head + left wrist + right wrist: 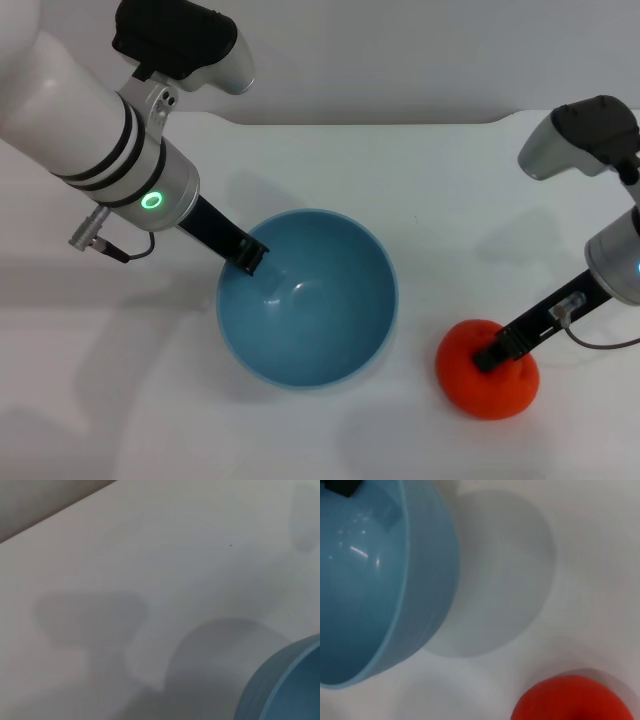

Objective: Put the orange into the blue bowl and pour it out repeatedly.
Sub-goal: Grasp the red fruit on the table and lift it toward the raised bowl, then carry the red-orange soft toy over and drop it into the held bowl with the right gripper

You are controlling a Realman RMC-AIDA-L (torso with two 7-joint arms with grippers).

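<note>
1. I've got the right gripper [492, 354] down on top of the orange [487, 385], which sits on the table [420, 180] just to the right of the blue bowl [308, 300], a small gap between them. Its fingers reach into the fruit's top; I can't tell whether they have closed on it.
2. The left gripper [250, 258] is at the bowl's far-left rim, one finger dipping inside. It looks pinched on the rim, but I can't confirm it.
3. My read: this is the pick-up step, with the bowl empty and the fruit outside it.
4. Next move calls for a firm grip, a straight lift high enough to clear the bowl's wall, then a short carry left over the opening.
5. Room is good: bare table all round, and the far edge is well behind both things. The only thing close to that path is the bowl's right rim.
</note>
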